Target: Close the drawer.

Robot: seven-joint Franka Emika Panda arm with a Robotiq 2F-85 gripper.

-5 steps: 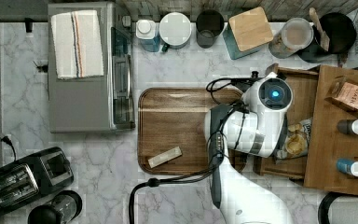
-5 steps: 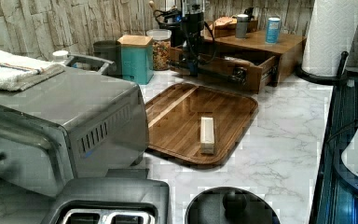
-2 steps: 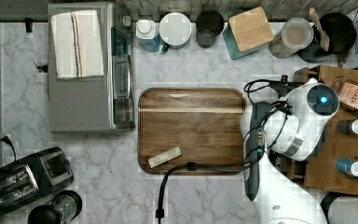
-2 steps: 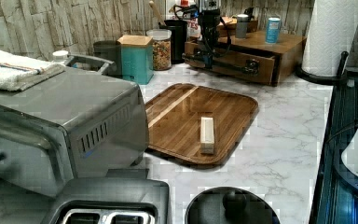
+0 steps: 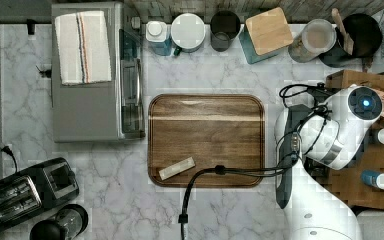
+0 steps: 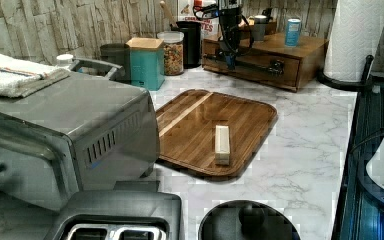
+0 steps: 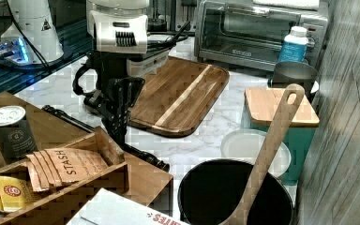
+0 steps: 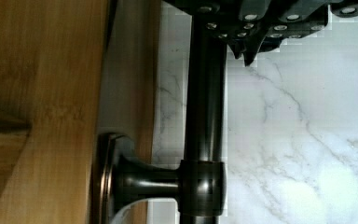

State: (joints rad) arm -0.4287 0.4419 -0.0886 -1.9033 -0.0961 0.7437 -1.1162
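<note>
Jaws: the jaws (image 6: pixel 229 61) point down at the drawer's dark bar handle (image 8: pixel 205 116); whether they are clenched on it or released I cannot tell.
Drawer: the drawer (image 6: pixel 252 67) sits pushed into the wooden cabinet (image 6: pixel 310 50), its front flush with the cabinet face in the left view, directly behind the jaws.
Handle: the bar runs across the drawer front, under the jaws, on a dark round-based post (image 8: pixel 140 179).
Tray: a dark wooden tray (image 5: pixel 206 140) lies on the marble desk (image 5: pixel 220 75) on the side of the jaws away from the drawer, with a pale block (image 5: pixel 176 168) on it.
Cabinet top: two bottles (image 5: pixel 378 180) stand behind the jaws.
</note>
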